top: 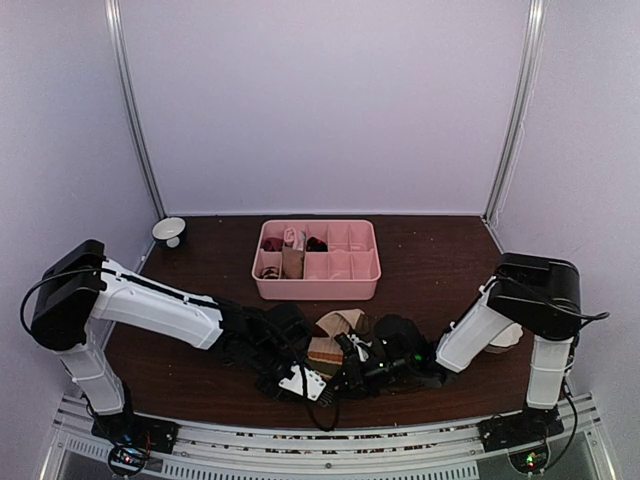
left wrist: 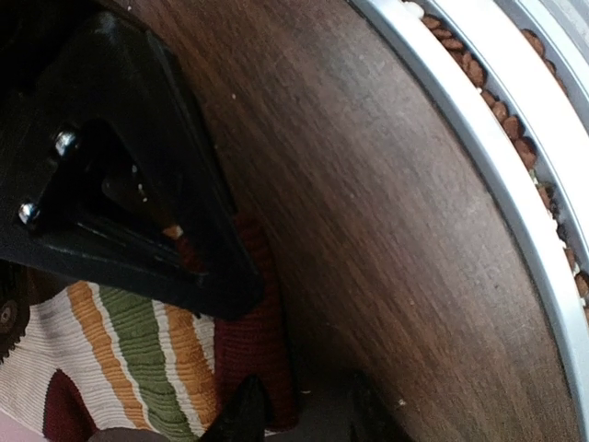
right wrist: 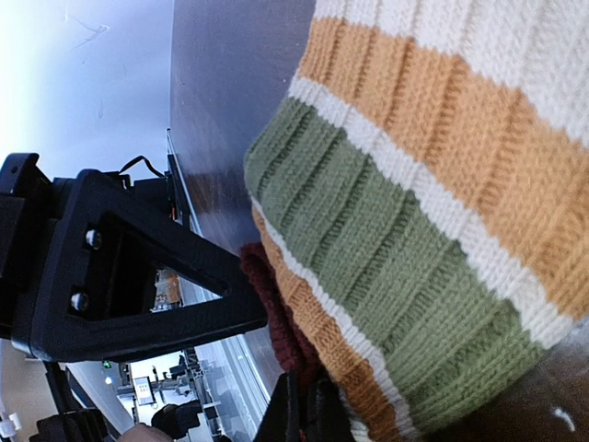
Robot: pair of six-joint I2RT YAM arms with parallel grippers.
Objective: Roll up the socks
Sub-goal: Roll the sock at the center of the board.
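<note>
The striped sock [top: 338, 325] lies bunched on the tabletop [top: 440, 250] just on the near side of the pink tray [top: 368, 290], between the tray and the arm bases. Both arms reach in to meet over it. The black sock cannot be picked out from the dark arms in the overhead view.

The right end effector [right wrist: 299, 405] has its fingers pressed together, and the sock's maroon edge runs straight into them. It appears to be pinching that edge, which would anchor the end while the olive and orange bands fold up and over close to its camera. That hump suggests the fabric is partly turned on itself, so the roll looks begun rather than finished.

The left end effector [left wrist: 308, 410] comes in from the opposite side, its fingers partly spread with nothing clearly between them and the maroon edge just beside one tip. It seems placed to catch the same edge or to push the fold along. With two fingertips crowding one small hem, the likely risk is the pinch slipping and the fold springing flat.
</note>
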